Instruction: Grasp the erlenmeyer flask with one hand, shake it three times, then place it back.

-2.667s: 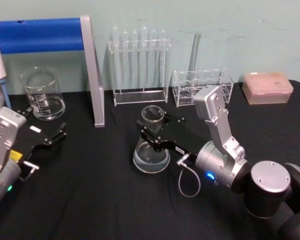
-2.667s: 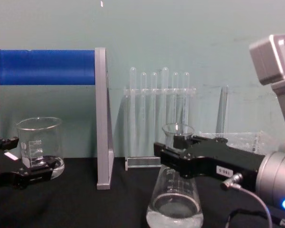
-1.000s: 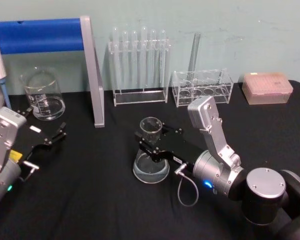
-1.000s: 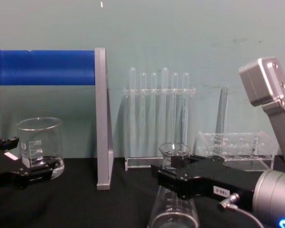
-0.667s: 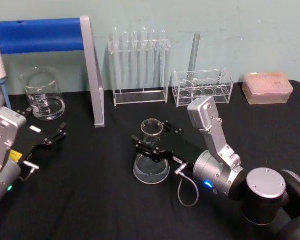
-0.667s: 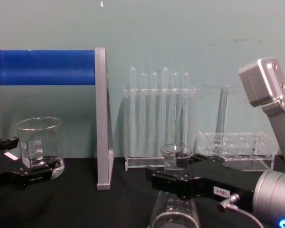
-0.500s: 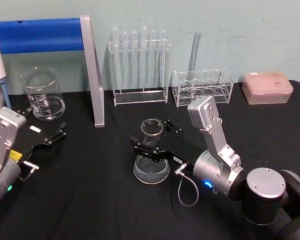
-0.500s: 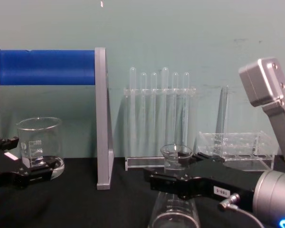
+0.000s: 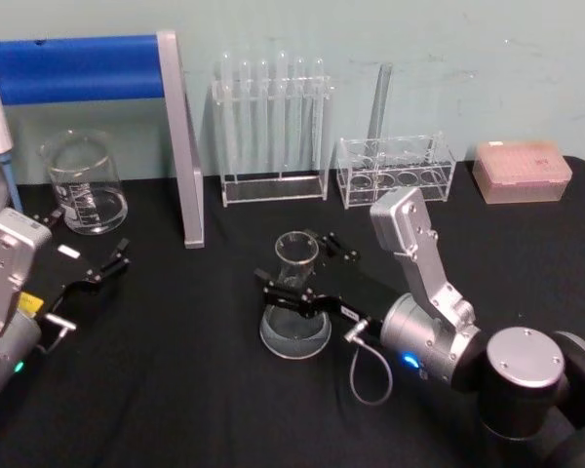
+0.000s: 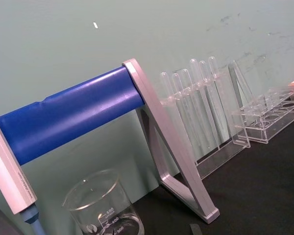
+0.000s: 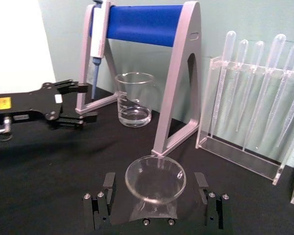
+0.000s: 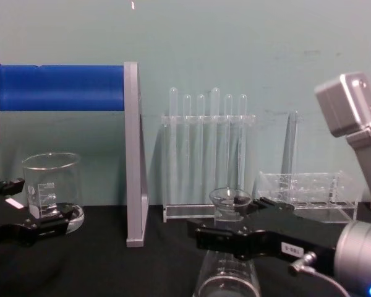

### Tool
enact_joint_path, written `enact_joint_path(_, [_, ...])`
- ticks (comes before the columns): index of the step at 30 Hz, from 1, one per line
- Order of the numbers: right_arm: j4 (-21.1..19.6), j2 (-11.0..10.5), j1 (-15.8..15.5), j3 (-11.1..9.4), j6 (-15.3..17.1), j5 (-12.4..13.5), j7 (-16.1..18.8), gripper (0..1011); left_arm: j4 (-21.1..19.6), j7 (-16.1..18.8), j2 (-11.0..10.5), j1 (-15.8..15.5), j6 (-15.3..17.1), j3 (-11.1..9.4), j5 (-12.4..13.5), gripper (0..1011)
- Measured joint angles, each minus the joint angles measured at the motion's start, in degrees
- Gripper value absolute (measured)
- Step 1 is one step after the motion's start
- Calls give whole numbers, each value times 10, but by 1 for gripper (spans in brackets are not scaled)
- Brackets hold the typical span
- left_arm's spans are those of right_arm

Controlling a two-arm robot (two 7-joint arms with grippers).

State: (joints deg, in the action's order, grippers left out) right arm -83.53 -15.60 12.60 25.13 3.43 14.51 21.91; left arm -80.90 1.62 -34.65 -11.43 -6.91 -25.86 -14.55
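**Flask standing, right claw released about its neck**

The clear glass conical erlenmeyer flask (image 9: 294,327) stands upright on the black table (image 9: 175,390), in front of and to the right of the grey A-frame stand with the blue roller (image 9: 180,146); its long axis is vertical, its wide base flat on the cloth. The black right gripper (image 9: 292,265), on its silver-grey arm, reaches in level from the side away from the stand; its two fingers lie one on each side of the narrow neck, just below the flared rim, spread apart and, in the right wrist view, clear of the glass on both sides; the flask thus appears set down and let go. The black left gripper (image 11: 87,103) is held still in front of the stand, well apart from the flask, its fingers parted and empty. Since the neck sits between the right fingers, a withdrawal would probably need to run straight back along their line; a sideways drift risks tipping the flask.
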Motion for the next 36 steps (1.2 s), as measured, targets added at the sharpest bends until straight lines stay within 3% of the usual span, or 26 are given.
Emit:
enact_joint_path(13, [-67, -59, -47, -12, 16, 21, 23, 1003, 0, 0, 0, 0, 0, 0, 0, 1001])
enact_joint_path(19, [-98, -89, -76, -25, 19, 34, 28, 1002, 0, 0, 0, 0, 0, 0, 0, 1001])
enact_joint_path(21, [-116, -107, -94, -35, 20, 41, 29, 1002, 0, 0, 0, 0, 0, 0, 0, 1001])
enact_joint_path(27, [-139, -132, -121, -59, 19, 47, 16, 1002, 0, 0, 0, 0, 0, 0, 0, 1001])
enact_joint_path(31, [-139, -131, -125, -73, 18, 46, -3, 1002, 0, 0, 0, 0, 0, 0, 0, 1001])
enact_joint_path(36, [-120, -105, -112, -93, 10, 21, -57, 1003, 0, 0, 0, 0, 0, 0, 0, 1001])
